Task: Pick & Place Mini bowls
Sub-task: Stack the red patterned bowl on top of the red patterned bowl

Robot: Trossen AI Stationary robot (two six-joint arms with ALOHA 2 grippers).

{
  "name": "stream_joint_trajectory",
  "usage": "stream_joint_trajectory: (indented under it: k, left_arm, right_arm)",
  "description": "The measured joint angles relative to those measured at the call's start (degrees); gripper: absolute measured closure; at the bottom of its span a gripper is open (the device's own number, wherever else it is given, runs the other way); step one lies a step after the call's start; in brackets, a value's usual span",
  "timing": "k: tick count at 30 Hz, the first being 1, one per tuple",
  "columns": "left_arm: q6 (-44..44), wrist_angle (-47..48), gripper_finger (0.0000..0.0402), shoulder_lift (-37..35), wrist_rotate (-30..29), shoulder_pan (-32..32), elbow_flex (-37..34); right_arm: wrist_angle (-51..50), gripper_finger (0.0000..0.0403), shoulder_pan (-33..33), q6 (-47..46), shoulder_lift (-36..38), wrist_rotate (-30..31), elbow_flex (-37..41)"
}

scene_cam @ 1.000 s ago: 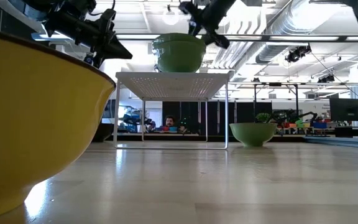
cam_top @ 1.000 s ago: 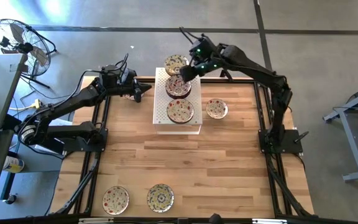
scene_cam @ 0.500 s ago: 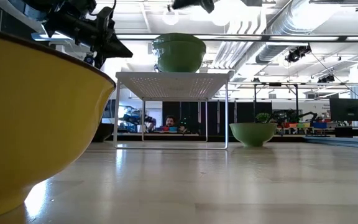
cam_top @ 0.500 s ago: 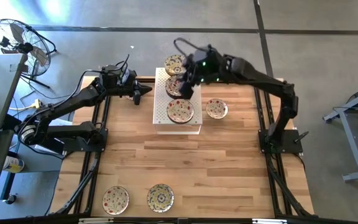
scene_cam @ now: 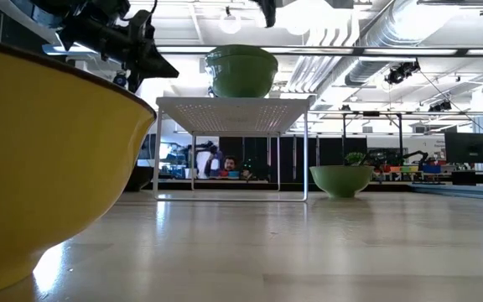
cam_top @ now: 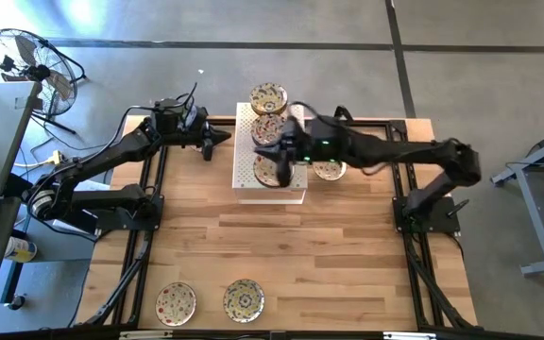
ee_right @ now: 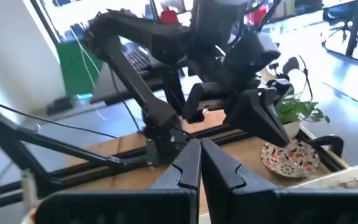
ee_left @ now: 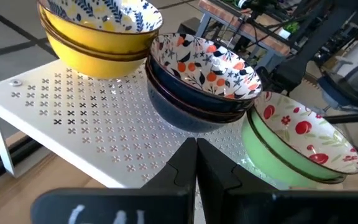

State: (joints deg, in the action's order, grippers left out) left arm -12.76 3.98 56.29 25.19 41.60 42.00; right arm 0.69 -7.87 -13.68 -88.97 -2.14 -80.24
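A: What step is this?
B: The left gripper point(cam_top: 211, 142) waits pinched shut beside the rack point(cam_top: 246, 162). The right gripper point(cam_top: 270, 149), closed and empty, hovers over the rack's bowls point(cam_top: 270, 170).
A: Next?
B: Probably withdraw the right arm from the rack.

Mini bowls point(cam_top: 268, 97) stacked on perforated rack point(cam_top: 246, 168)

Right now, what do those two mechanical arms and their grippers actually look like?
Both arms are black, slim and jointed, bolted to black frames at the table's sides. The right arm shows small green lights near its wrist; the left arm carries loose black cables. Each gripper, such as the left gripper, ends in two dark tapered fingers.
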Motion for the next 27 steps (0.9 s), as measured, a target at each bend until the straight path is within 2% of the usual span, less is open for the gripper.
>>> stream_joint_trajectory:
  k: [7, 10, 15, 22, 27]
  left_arm:
    - [0.09, 0.89, 0.0396, 0.04, 3.27, -0.07, 0.02]
    - [0.71, 0.72, 0.0396, 1.05, 8.96, -0.06, 0.02]
    - [1.92, 2.98, 0.0396, 0.73, 12.29, -2.13, 0.03]
    - [5.39, 16.30, 0.0400, -3.80, 7.07, -15.13, 0.09]
    - [1.27, 25.19, 0.0401, -7.64, -0.23, -27.84, 0.09]
  right_arm:
    - [-1.91, 0.0402, -1.57, 0.94, 17.96, -1.24, 14.07]
    - [-2.16, 0.0402, -1.99, 1.08, 26.16, 1.18, 20.02]
    - [-2.17, 0.0401, -2.00, 2.37, 37.70, 5.97, 28.73]
    - [-2.02, 0.0402, -3.05, -0.57, 47.76, 5.58, 36.68]
    - [-2.06, 0.0401, -3.05, -0.87, 49.84, 6.31, 39.55]
